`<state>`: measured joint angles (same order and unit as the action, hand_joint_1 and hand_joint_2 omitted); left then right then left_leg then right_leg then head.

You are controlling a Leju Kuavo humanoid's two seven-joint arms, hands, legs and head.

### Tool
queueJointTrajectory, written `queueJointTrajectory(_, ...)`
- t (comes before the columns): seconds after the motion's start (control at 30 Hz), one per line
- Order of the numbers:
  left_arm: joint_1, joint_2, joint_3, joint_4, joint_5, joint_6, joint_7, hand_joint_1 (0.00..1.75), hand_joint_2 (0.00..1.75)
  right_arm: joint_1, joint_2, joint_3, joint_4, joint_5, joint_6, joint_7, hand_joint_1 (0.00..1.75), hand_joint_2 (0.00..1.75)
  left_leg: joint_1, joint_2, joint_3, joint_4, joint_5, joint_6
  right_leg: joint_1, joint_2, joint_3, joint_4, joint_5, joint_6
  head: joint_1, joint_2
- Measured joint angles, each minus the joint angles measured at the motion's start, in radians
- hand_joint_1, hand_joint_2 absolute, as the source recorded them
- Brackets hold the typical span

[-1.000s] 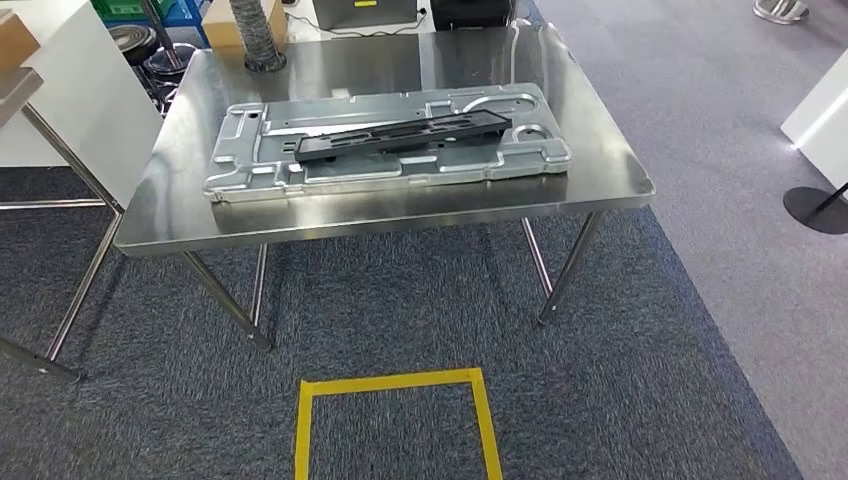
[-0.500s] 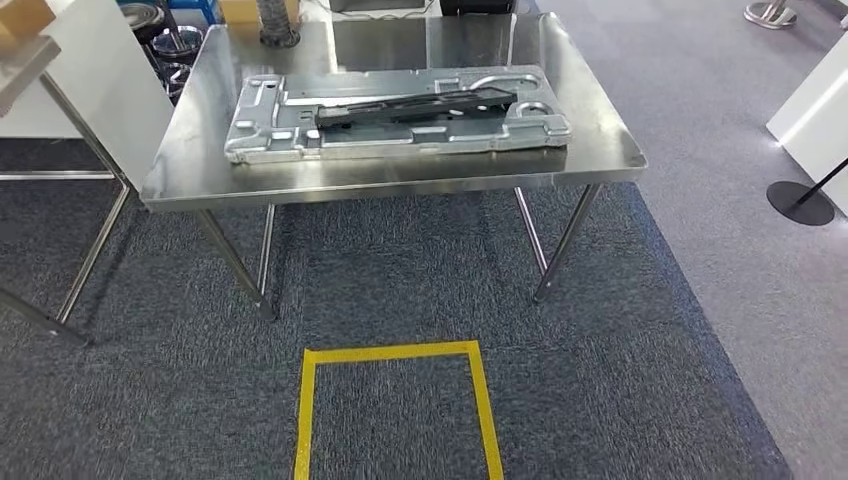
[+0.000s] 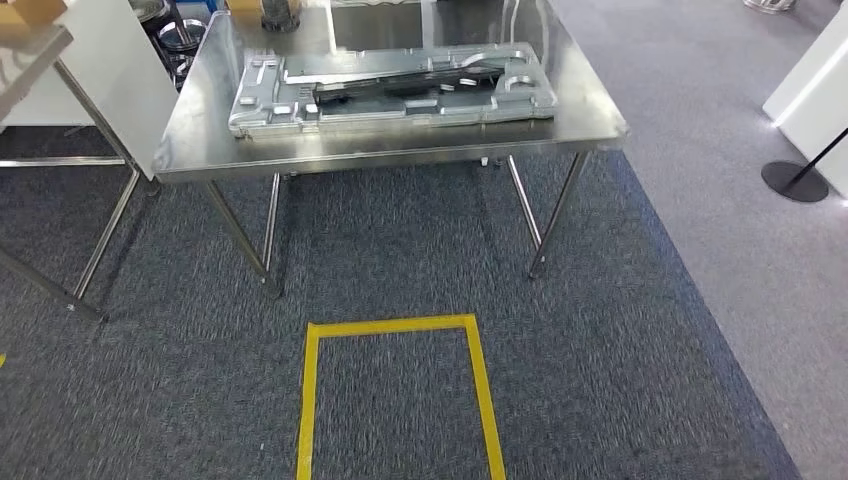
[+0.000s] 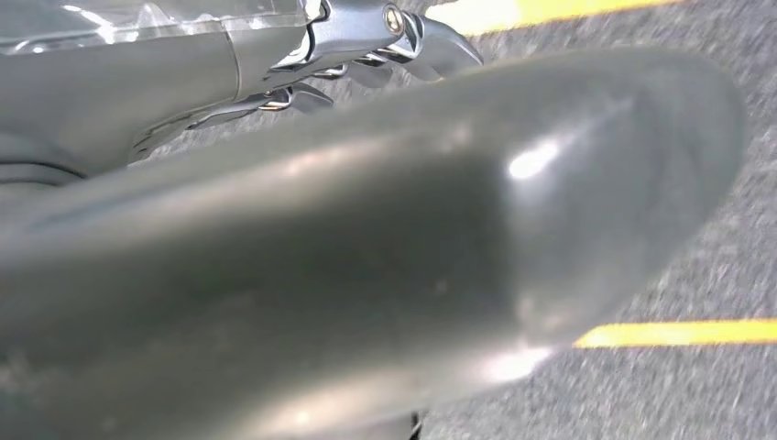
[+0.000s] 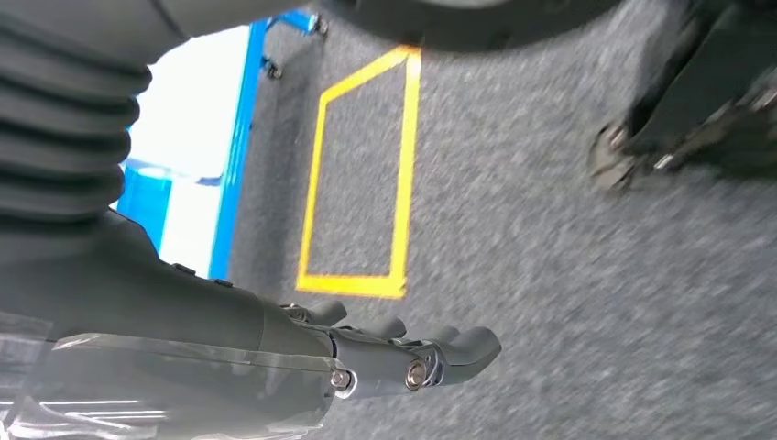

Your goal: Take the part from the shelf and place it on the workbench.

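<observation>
A shiny steel workbench (image 3: 400,150) stands ahead on thin metal legs, with its front edge facing the robot. On top of it lies a big flat silver metal part (image 3: 390,95), and a long black part (image 3: 400,82) rests along the middle of the silver one. The silver part sits a little back from the front edge of the workbench and stops short of the right edge, so a strip of bare steel shows there. Dark blue-grey carpet (image 3: 150,400) covers the floor in front of the workbench. A yellow tape square (image 3: 395,385) is marked on the carpet, near the robot and well apart from the workbench legs. To the right the floor turns a lighter grey, and a black round stand base (image 3: 795,182) sits there beside a white wall. On the left, another steel table (image 3: 35,55) pokes in, with its legs close to the workbench's left side. The left hand (image 4: 385,41) hangs over the carpet, and I cannot tell if its fingers are apart or closed. The right hand (image 5: 403,353) also hangs over the carpet, holding nothing, with its fingers stretched out, side by side with small gaps between them.
</observation>
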<state>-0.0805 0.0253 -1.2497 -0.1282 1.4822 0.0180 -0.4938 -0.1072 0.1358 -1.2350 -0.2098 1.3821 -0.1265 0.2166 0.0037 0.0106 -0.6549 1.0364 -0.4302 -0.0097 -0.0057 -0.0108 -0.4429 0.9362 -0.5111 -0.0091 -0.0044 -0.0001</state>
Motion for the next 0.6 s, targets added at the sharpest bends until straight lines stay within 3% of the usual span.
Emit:
queueJointTrajectory(0.07,0.002,-0.001,0.0,0.0,0.004,0.0,-0.001,0.0,0.0,0.001,0.0,0.001,0.0,0.001,-0.013,-0.003,0.0,1.75,0.004,-0.002,-0.029,0.119,-0.109,-0.007,0.002,-0.002,-0.028,0.001,0.022,-0.008,-0.004,0.0)
queueJointTrajectory(0.1,0.002,-0.002,0.0,0.0,0.005,0.0,-0.001,0.0,0.0,0.001,0.0,0.001,0.0,0.0,-0.017,-0.005,0.0,1.75,0.005,-0.002,-0.04,0.187,-0.146,-0.01,0.003,-0.003,-0.044,0.002,0.033,-0.009,-0.004,0.0)
queueJointTrajectory(0.13,0.001,-0.002,0.0,0.0,0.006,0.001,-0.001,0.0,0.0,0.001,0.0,0.002,0.0,0.0,-0.019,-0.009,0.0,1.75,0.007,-0.002,-0.042,0.237,-0.158,-0.013,0.003,-0.002,-0.061,0.005,0.043,-0.008,-0.004,0.0)
queueJointTrajectory(0.17,0.001,-0.003,0.0,0.0,0.007,0.003,0.0,0.0,0.0,0.002,0.0,0.002,0.0,-0.001,-0.016,-0.015,0.0,1.31,0.008,-0.002,-0.03,0.259,-0.141,-0.014,0.003,-0.002,-0.077,0.009,0.052,-0.006,-0.004,0.0)
queueJointTrajectory(0.2,0.001,-0.003,0.0,0.0,0.009,0.006,0.003,0.0,0.0,0.002,0.0,0.002,0.0,-0.004,-0.009,-0.026,0.0,0.87,0.009,-0.002,-0.004,0.244,-0.108,-0.015,0.003,-0.002,-0.094,0.014,0.06,-0.003,-0.004,0.0)
queueJointTrajectory(0.23,0.001,-0.003,0.0,0.0,0.011,0.01,0.009,0.0,0.0,0.003,0.0,0.002,0.0,-0.009,0.002,-0.039,0.0,0.44,0.009,-0.002,0.038,0.196,-0.074,-0.013,0.002,-0.002,-0.109,0.021,0.066,0.0,-0.004,0.0)
queueJointTrajectory(0.27,0.001,-0.003,0.0,0.0,0.014,0.014,0.016,0.0,0.0,0.004,0.0,0.002,0.001,-0.014,0.017,-0.052,0.0,0.0,0.008,-0.002,0.093,0.121,-0.061,-0.01,0.003,-0.002,-0.122,0.028,0.071,0.004,-0.004,0.0)
queueJointTrajectory(0.33,-0.001,-0.003,0.0,0.0,0.016,0.022,0.031,0.0,0.0,0.004,0.0,0.002,0.001,-0.025,0.041,-0.068,0.0,0.0,0.005,-0.002,0.183,-0.021,-0.084,0.0,0.005,-0.002,-0.14,0.042,0.081,0.015,-0.004,0.0)
queueJointTrajectory(0.37,-0.001,-0.003,0.0,0.0,0.017,0.024,0.037,0.0,0.0,0.004,0.0,0.001,0.001,-0.03,0.049,-0.071,0.0,0.0,0.003,-0.002,0.204,-0.061,-0.101,0.005,0.005,-0.003,-0.145,0.045,0.086,0.022,-0.003,0.0)
queueJointTrajectory(0.47,0.0,-0.003,0.0,0.0,0.018,0.027,0.05,0.0,0.0,0.003,0.0,0.0,0.001,-0.038,0.058,-0.073,0.0,0.0,0.003,-0.003,0.202,-0.078,-0.103,0.021,0.005,-0.005,-0.15,0.047,0.098,0.036,-0.003,0.0)
queueJointTrajectory(0.6,0.001,-0.003,0.0,0.0,0.018,0.027,0.052,0.0,0.0,0.003,0.0,0.0,0.001,-0.039,0.058,-0.074,0.0,0.0,0.005,-0.002,0.201,-0.082,-0.099,0.025,0.005,-0.005,-0.151,0.047,0.099,0.038,-0.003,0.0)
